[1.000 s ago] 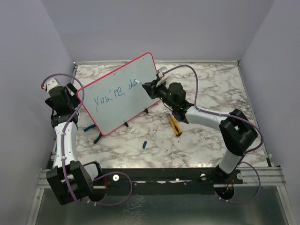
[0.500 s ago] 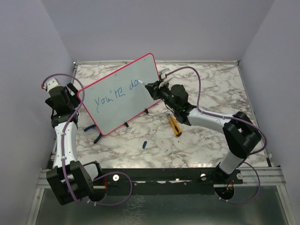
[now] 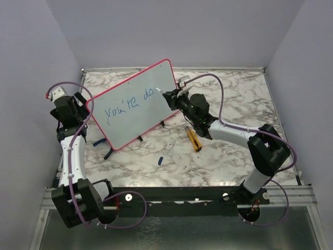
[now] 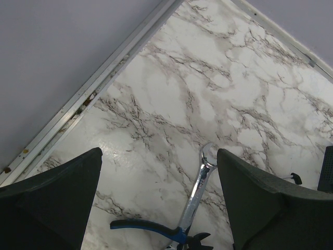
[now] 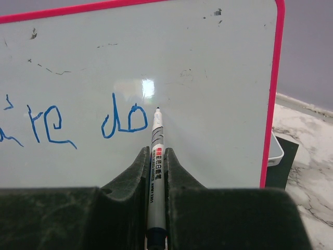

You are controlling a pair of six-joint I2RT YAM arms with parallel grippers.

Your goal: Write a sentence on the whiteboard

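Observation:
The whiteboard (image 3: 132, 107) stands tilted at the back left, red-pink frame, and fills the right wrist view (image 5: 208, 62). The sentence (image 3: 127, 103) reads "you're do" in blue; its end "re do" (image 5: 125, 121) shows in the right wrist view. My right gripper (image 3: 170, 98) is shut on a grey-white marker (image 5: 156, 166); its tip sits at the board just right of the "o". My left gripper (image 3: 79, 107) is open beside the board's left edge, empty, its fingers (image 4: 52, 203) wide apart over the marble.
A yellow utility knife (image 3: 194, 139) and a small blue cap (image 3: 160, 159) lie on the marble table in front of the board. A wrench (image 4: 200, 190) and blue-handled pliers (image 4: 151, 228) lie under the left gripper. A dark tray (image 5: 283, 156) shows behind the board's right edge.
The right gripper with the marker has shifted slightly right along the board after the "o". The left arm has not moved.

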